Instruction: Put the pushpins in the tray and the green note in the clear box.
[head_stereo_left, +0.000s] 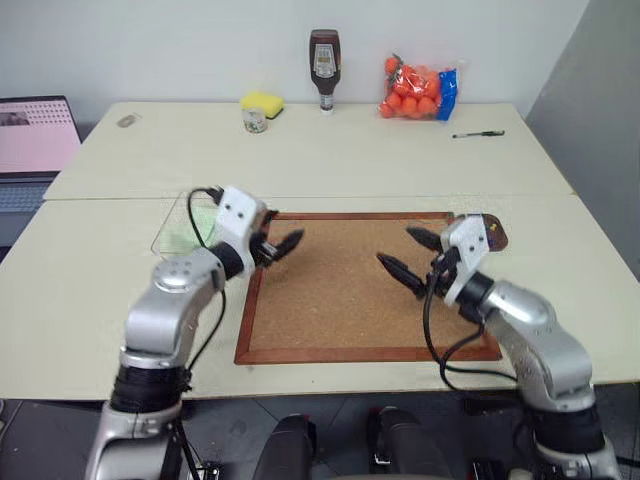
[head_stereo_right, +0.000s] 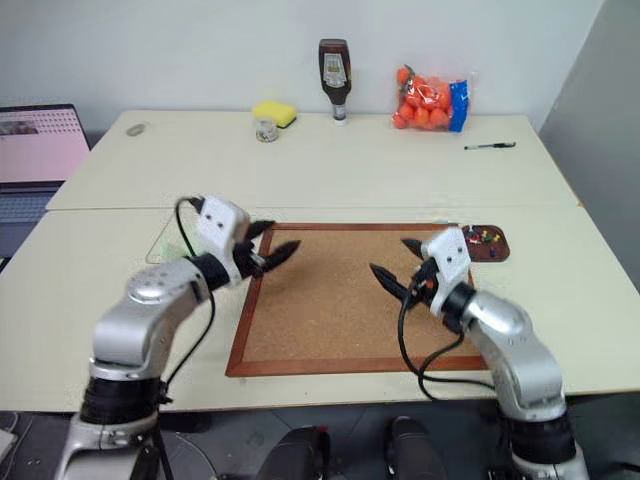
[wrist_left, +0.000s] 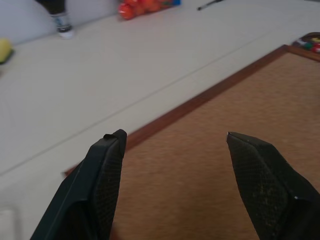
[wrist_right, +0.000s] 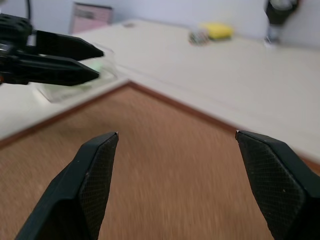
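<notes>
The clear box (head_stereo_left: 168, 222) stands on the table just left of the corkboard (head_stereo_left: 360, 295), and the pale green note (head_stereo_left: 181, 239) lies inside it. At the board's far right corner sits the small brown tray (head_stereo_right: 499, 250), with several coloured pushpins (head_stereo_right: 484, 237) in it. My left gripper (head_stereo_right: 283, 235) hovers open over the board's left edge, beside the clear box, with nothing between its fingers. Over the right half of the board my right gripper (head_stereo_left: 393, 245) is open and empty too, pointing toward the left one. The cork surface looks bare.
Along the back of the table stand a brown sauce bottle (head_stereo_left: 324, 70), a bag of oranges (head_stereo_left: 415, 88), a yellow sponge (head_stereo_left: 262, 101) and a small jar (head_stereo_left: 254, 120). A pen (head_stereo_left: 478, 133) lies at the back right. A laptop (head_stereo_left: 35, 140) sits at the far left.
</notes>
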